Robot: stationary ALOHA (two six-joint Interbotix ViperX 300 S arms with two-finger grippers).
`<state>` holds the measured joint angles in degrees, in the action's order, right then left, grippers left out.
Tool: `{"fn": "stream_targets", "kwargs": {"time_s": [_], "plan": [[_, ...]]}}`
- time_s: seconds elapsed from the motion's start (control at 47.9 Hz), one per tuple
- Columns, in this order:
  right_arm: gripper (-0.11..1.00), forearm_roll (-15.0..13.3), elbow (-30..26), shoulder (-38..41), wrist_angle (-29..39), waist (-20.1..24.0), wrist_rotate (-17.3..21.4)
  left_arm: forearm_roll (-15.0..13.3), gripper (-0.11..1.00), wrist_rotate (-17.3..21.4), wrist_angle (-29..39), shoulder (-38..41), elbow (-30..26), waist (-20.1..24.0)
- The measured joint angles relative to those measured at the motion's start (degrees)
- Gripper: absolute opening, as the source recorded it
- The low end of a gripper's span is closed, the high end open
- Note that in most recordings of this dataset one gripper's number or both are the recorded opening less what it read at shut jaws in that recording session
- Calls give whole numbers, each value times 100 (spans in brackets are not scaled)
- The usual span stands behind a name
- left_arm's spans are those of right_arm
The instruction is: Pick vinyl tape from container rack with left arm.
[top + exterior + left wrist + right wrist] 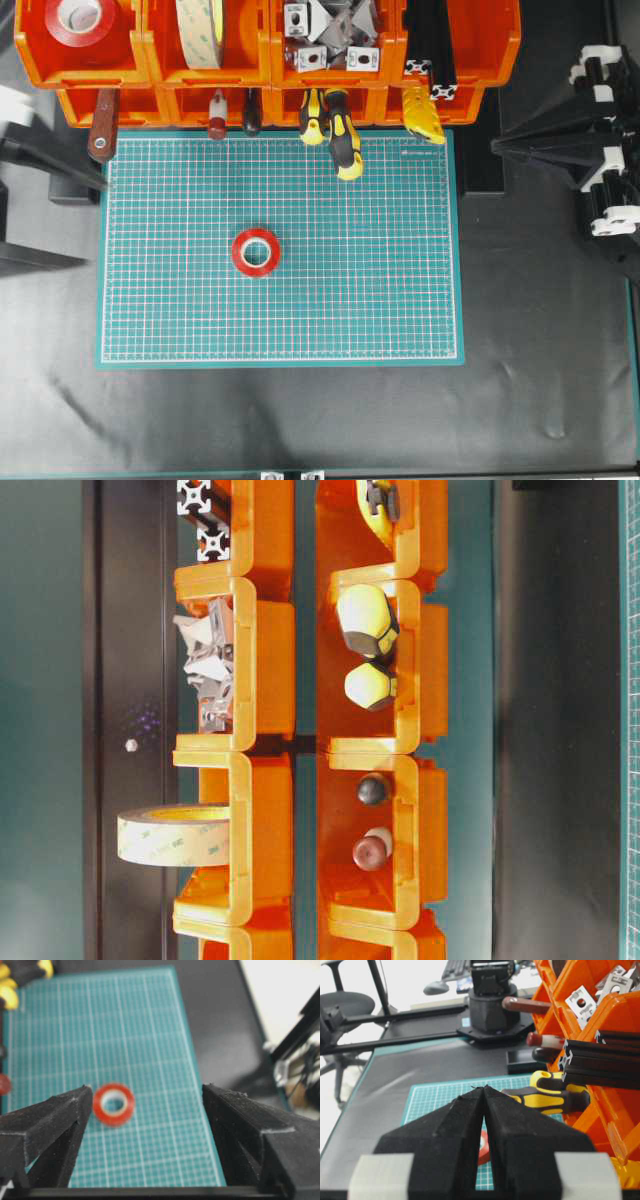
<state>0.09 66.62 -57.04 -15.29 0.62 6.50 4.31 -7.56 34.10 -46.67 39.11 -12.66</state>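
The vinyl tape, a small red roll with a white core, lies flat on the green cutting mat, left of its middle. In the left wrist view the tape sits on the mat beyond the fingertips, close to the left finger. My left gripper is open, with nothing between its fingers. The orange container rack runs along the far edge. My right gripper is shut and empty beside the mat's right edge; a sliver of the tape shows through the gap behind its fingers.
A larger red roll sits in the rack's upper left bin, with a cream-beige roll beside it. Metal brackets and black profiles fill the other upper bins. Yellow-black screwdrivers and a brown handle stick out over the mat's far edge.
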Motion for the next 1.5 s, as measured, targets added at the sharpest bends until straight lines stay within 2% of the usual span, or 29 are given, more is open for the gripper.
{"fn": "stream_targets", "kwargs": {"time_s": [0.25,0.564,0.835,1.023,1.503], "plan": [[0,9,0,0,0,0,0,0,83,0,26,-1424,360,35],[0,0,9,-9,-9,0,0,0,83,0,-44,-2461,923,211],[0,9,62,-9,0,0,0,9,83,0,-650,-2716,1239,492],[0,9,70,0,-18,0,-26,0,83,0,-1037,-2725,1371,527],[0,0,105,-9,-492,0,-62,9,83,-79,-1424,-2725,1635,519]]}}
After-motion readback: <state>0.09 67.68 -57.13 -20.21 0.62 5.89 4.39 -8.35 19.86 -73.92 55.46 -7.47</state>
